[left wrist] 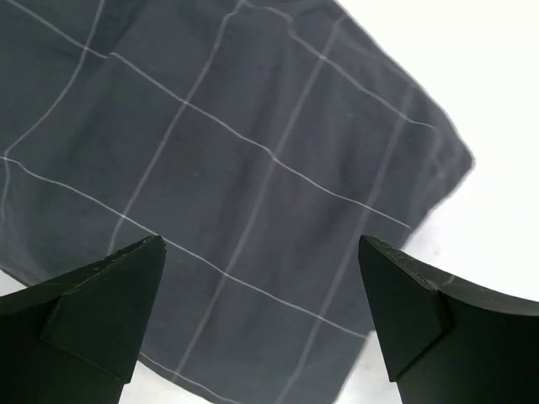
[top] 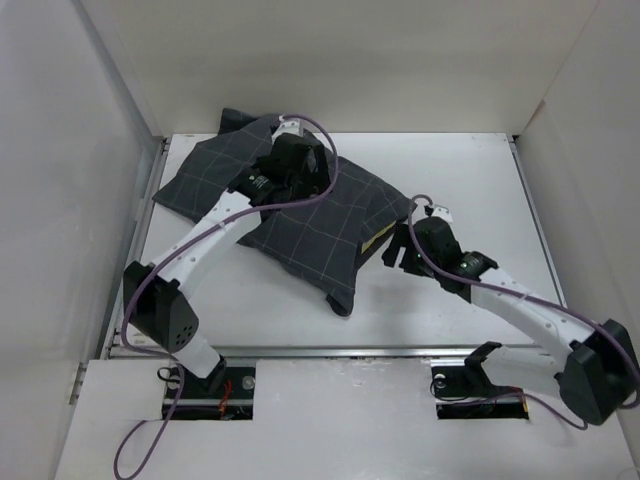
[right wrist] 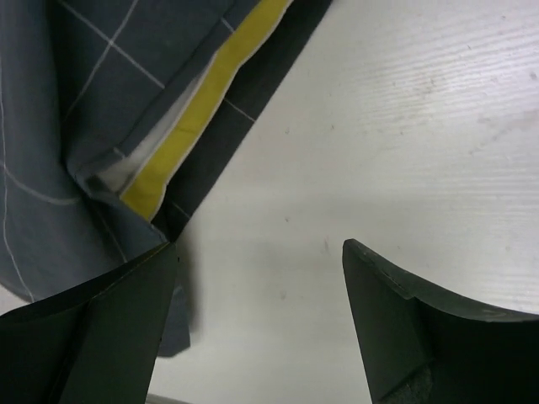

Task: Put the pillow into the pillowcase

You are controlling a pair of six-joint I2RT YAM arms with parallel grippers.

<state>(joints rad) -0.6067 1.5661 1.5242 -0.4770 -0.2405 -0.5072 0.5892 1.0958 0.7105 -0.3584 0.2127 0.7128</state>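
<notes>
White walls close in a pale, faintly grained table, and much of its middle is taken up by the stuffed bundle. The left gripper hangs with its jaws spread wide and nothing between them, poised over the pillowcase. The case's charcoal cloth, with thin pale grid lines, lies fairly smooth beneath it, and one corner ends on bare table at the right of that view. The right gripper is likewise spread and empty, over bare table just beside the case's open end. There a yellow-piped edge of the pillow and a sliver of white show between the two dark hems. The pillow therefore looks almost wholly inside, with only this rim exposed on the case's right side as seen from above.

Both pieces look soft and light. The filling should squash and spring back, while the thin cloth will likely bunch and slide rather than push. The best hold is probably the loose hem next to the yellow piping, pinching cloth alone so it can be drawn over the exposed edge. Whether the left arm presses on the bundle cannot be told.
</notes>
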